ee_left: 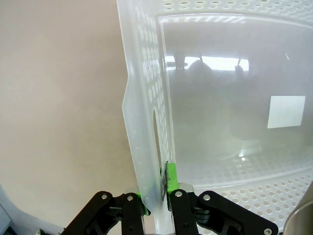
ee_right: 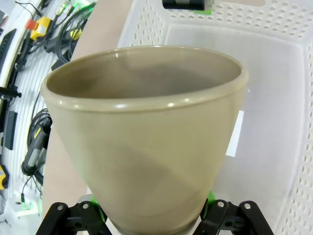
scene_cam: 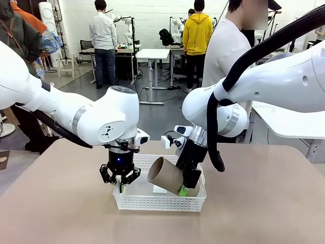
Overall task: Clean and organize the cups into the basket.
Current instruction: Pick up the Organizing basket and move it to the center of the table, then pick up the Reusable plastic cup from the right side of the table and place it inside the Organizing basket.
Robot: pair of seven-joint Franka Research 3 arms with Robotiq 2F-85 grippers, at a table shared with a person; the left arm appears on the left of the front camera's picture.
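A kraft-brown cup leans tilted inside the white perforated basket, mouth up and to the left, base low near the basket's right end. My right gripper reaches down into the basket, its fingers standing on either side of the cup's base. In the right wrist view the cup looms between the spread fingers of the right gripper, green pads just beside its narrow end. My left gripper is shut on the basket's left wall, pinching the thin plastic between its green pads.
A white label lies on the basket floor. The tan table spreads around the basket. A person in a white top stands at the far side, behind my right arm. Cables and tools lie beyond the table edge.
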